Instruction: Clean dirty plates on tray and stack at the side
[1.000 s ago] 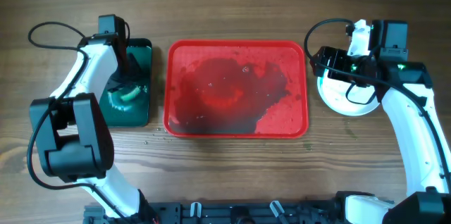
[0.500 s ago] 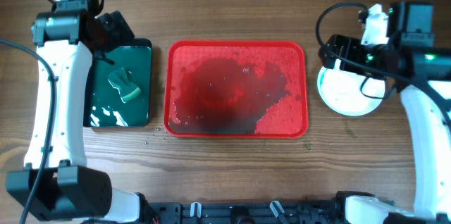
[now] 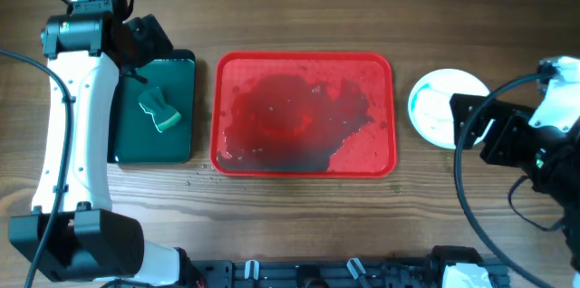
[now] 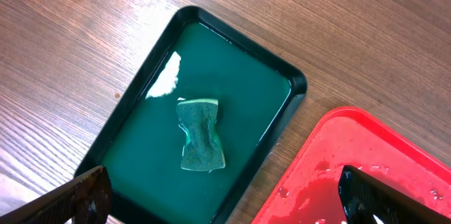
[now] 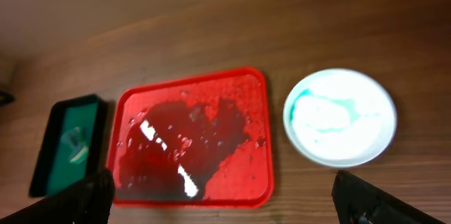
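1. Wood-grain bench (image 3: 299,206) carries three things from 9 o'clock to 3 o'clock. First is a small dark green tray (image 3: 177,143) with a sponge (image 3: 160,110) lying in it. At centre is the red tray (image 3: 362,157), wet and bare of crockery. The plates (image 3: 437,100) lie on the bench just beside the red tray's 3 o'clock edge, not touching it.
2. Only the top plate's face shows, white with aqua-green streaks; how many lie beneath it cannot be told. I judge them stiff, light, breakable and slick where wet. The rim is the place to pinch, with one jaw under the lip.
3. Left arm (image 3: 77,134) runs along the bench's 9 o'clock side, with its wrist at 11 o'clock looking down on the green tray. The left jaws are spread wide with nothing between them, well above the sponge.
4. Right arm (image 3: 544,143) sits at 4 o'clock, and its dark wrist overlaps the plates' 4 o'clock edge in the overhead view. The right jaws gape fully and hold nothing, high over the bench.
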Tool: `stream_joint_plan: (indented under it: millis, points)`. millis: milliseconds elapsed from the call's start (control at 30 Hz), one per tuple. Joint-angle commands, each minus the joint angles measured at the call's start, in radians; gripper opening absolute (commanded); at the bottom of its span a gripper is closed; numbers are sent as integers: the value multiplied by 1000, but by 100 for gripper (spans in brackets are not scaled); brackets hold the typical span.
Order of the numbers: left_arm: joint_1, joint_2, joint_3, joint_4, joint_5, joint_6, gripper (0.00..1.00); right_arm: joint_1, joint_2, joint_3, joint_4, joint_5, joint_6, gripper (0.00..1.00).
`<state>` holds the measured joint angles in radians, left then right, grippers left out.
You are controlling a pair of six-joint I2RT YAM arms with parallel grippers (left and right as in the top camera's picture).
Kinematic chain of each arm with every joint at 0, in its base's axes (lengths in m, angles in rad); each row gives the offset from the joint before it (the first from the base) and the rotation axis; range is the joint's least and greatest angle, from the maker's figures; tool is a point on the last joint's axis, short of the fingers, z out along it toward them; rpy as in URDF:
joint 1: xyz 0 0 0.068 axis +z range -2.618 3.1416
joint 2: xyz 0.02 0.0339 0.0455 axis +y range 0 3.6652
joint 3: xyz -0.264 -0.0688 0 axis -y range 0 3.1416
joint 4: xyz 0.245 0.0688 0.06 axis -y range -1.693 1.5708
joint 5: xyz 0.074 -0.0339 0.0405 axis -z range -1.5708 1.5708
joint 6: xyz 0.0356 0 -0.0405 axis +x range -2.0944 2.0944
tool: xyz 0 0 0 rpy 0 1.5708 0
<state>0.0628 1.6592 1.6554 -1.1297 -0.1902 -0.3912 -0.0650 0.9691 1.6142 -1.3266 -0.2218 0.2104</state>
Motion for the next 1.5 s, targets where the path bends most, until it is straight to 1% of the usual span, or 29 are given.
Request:
stream_joint_plan:
  millis: [0,33,67,133,200,333,433,533,700,800,867,1000,1167,1467]
  points:
    - [-2,7,0,-1,-9,-9,100,2,-21,-10,81,8,-126,100]
    - [-2,7,0,-1,-9,-9,100,2,-35,-47,138,-13,-177,100]
    - [-2,7,0,-1,-9,-9,100,2,-74,-130,242,-52,-231,100]
    - [-2,7,0,-1,-9,-9,100,3,-157,-286,407,-77,-236,100]
    - [-2,7,0,-1,-9,-9,100,6,-290,-532,619,-111,-234,100]
    - [-2,7,0,-1,-9,-9,100,54,-545,-996,964,-116,-237,100]
    - [-2,7,0,-1,-9,-9,100,98,-677,-1257,1164,-109,-237,100]
    - [-2,7,0,-1,-9,-9,100,133,-768,-1407,1242,-109,-237,100]
    - [-2,7,0,-1,-9,-9,100,138,-870,-1521,1244,-103,-236,100]
    - [-2,7,0,-1,-9,-9,100,138,-914,-1569,1253,-44,-234,100]
    - [-2,7,0,-1,-9,-9,100,138,-927,-1571,1260,-6,-237,100]
    - [-2,7,0,-1,-9,-9,100,138,-967,-1574,1273,0,-237,100]
    - [-2,7,0,-1,-9,-9,100,138,-966,-1596,1316,0,-236,100]
    - [-2,7,0,-1,-9,-9,100,138,-965,-1596,1319,0,-236,100]
